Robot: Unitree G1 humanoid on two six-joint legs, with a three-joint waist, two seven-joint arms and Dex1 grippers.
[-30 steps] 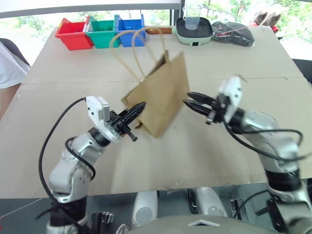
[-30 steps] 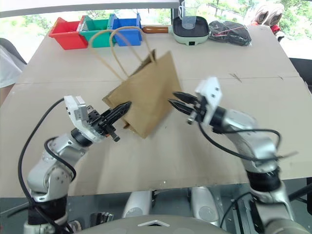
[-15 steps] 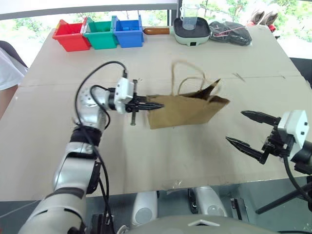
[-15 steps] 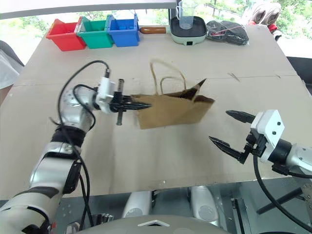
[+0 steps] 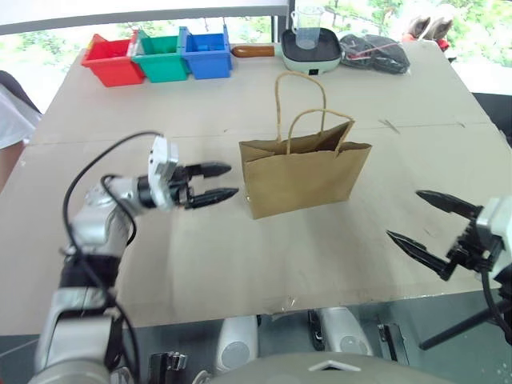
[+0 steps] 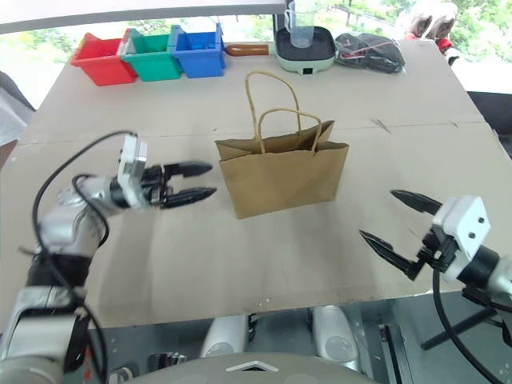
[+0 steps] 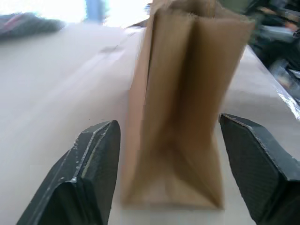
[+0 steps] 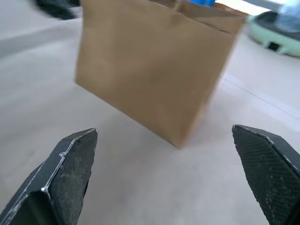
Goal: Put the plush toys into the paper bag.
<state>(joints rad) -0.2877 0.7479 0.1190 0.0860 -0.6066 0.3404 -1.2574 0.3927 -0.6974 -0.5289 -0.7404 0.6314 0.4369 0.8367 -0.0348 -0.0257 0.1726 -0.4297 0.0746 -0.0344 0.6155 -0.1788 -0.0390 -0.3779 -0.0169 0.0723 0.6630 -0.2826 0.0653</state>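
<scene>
Since the earlier frames, the paper bag has gone from hanging tilted in the air, pinched by the left gripper, to standing upright on its own in the middle of the tabletop. Both arms have pulled back from it, the right gripper swinging out to the near right edge.

It is a plain brown kraft bag with its mouth open at the top and two twisted paper loop handles standing up, one behind the other. What lies inside cannot be told.

Along the far edge sit a red bin, a green bin and a blue bin in a row on the left, then a pale green pan with a clear cup on it, and a dark bundle on the far right. Nothing lies between the bag and either gripper.

Left jaws stand apart, just left of the bag's narrow side, holding nothing and not touching it. Right jaws gape wide, well apart from the bag, empty.
</scene>
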